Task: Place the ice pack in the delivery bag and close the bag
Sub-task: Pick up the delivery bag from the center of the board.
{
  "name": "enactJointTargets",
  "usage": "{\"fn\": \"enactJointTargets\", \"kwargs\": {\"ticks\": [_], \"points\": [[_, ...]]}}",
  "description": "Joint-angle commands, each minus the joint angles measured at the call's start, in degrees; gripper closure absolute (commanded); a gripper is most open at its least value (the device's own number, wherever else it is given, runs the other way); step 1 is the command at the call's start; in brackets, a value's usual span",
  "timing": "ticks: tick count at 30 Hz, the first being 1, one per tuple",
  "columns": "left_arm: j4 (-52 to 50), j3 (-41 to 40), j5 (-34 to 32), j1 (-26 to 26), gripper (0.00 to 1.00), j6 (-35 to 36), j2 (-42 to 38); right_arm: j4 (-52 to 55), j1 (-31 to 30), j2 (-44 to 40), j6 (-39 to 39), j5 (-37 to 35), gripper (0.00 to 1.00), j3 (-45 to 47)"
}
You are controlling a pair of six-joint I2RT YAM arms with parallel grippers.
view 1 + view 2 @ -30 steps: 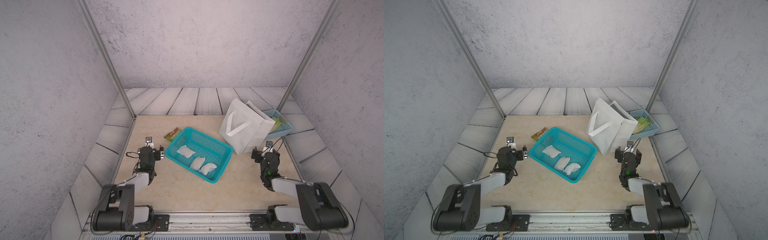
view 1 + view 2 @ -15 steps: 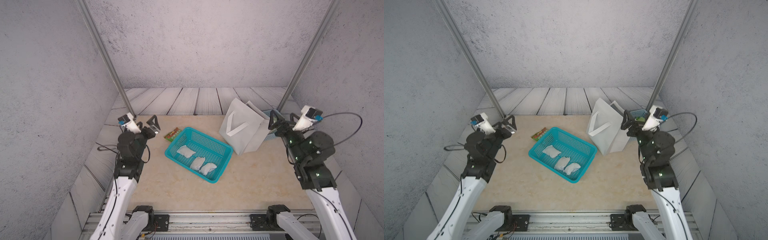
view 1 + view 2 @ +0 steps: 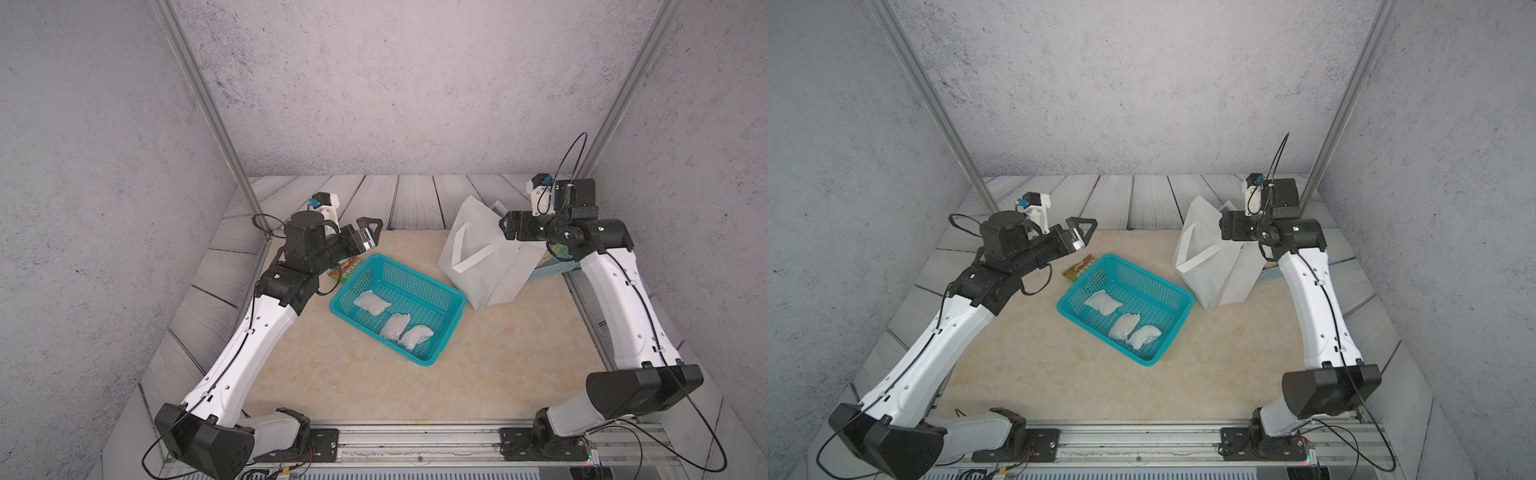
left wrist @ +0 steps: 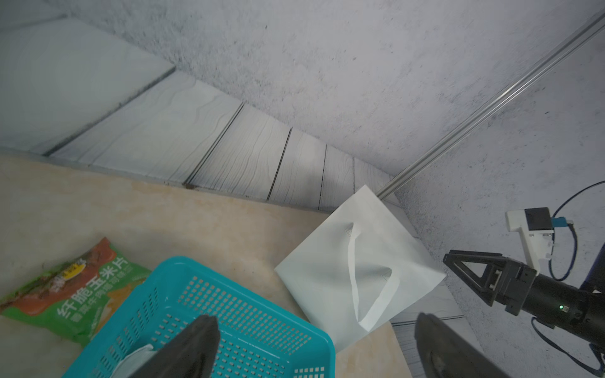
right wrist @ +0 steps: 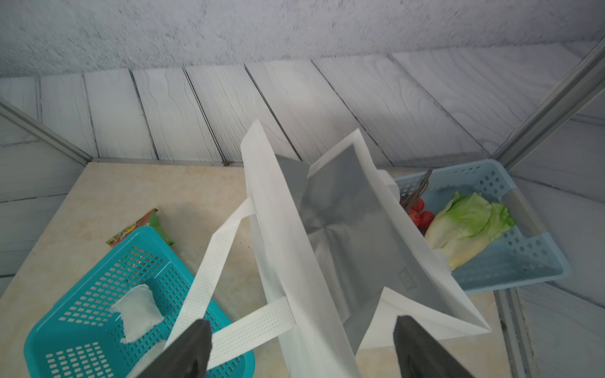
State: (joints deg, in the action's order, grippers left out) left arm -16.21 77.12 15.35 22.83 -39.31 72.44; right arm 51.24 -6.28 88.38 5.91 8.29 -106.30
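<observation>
Nothing's lifted yet, I'd say: three soft white ice packs (image 3: 371, 302) lie in the one teal mesh plastic basket (image 3: 409, 277), just beside the one tall white delivery bag (image 3: 490, 282) with loop handles and foil lining. The left gripper (image 3: 371, 232) hangs spread wide over the basket's far corner, the right gripper (image 3: 508, 226) spread and empty at the bag's top edge. Next the left must drop and pinch a pack; one pale blue mesh basket (image 5: 523, 261) and one green snack packet (image 4: 75, 294) sit by.

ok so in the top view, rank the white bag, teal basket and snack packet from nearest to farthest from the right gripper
1. White bag, on the right, just below the right gripper.
2. Teal basket, in the middle, left of the bag.
3. Snack packet, past the basket's far left corner.
</observation>
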Motion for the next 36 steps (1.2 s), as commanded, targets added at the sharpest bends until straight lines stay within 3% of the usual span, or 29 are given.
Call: {"fn": "enactJointTargets", "kwargs": {"ticks": [1,6,11,14,17,20,26,30,36], "points": [[-0.3,-3.0,0.7,1.1,0.00,-2.7,0.3,4.3,0.5,1.2,-2.7,1.8,0.18,-1.1],[-1.1,-3.9,0.5,1.9,0.00,-3.3,-0.1,3.9,0.4,2.6,-3.0,6.9,0.41,-0.8],[-2.1,-4.5,1.2,3.3,0.01,-6.4,-0.3,3.9,0.5,2.1,-3.8,5.6,0.62,2.0],[-3.4,-4.3,2.9,4.8,0.02,-9.6,-0.4,2.0,0.4,-0.1,-3.6,7.9,0.77,4.2],[-5.5,-3.5,4.6,6.3,0.03,-14.6,-1.1,0.2,0.3,-3.6,-4.0,11.1,0.85,7.4],[-7.5,-1.6,5.4,8.4,0.05,-21.5,-2.0,-1.6,-3.1,-10.2,-3.4,10.2,0.89,11.7],[-19.2,4.8,0.2,14.6,0.06,-26.9,-2.2,-3.3,-18.8,-27.9,-3.1,-6.3,0.93,29.0],[-21.6,1.8,2.7,15.6,0.07,-29.4,-3.5,-5.3,-27.8,-38.3,-1.6,-12.4,0.93,40.2],[-18.3,-2.0,4.2,17.1,0.07,-31.6,-4.5,-1.5,-40.5,-39.8,-3.4,-18.3,0.92,43.5]]}}
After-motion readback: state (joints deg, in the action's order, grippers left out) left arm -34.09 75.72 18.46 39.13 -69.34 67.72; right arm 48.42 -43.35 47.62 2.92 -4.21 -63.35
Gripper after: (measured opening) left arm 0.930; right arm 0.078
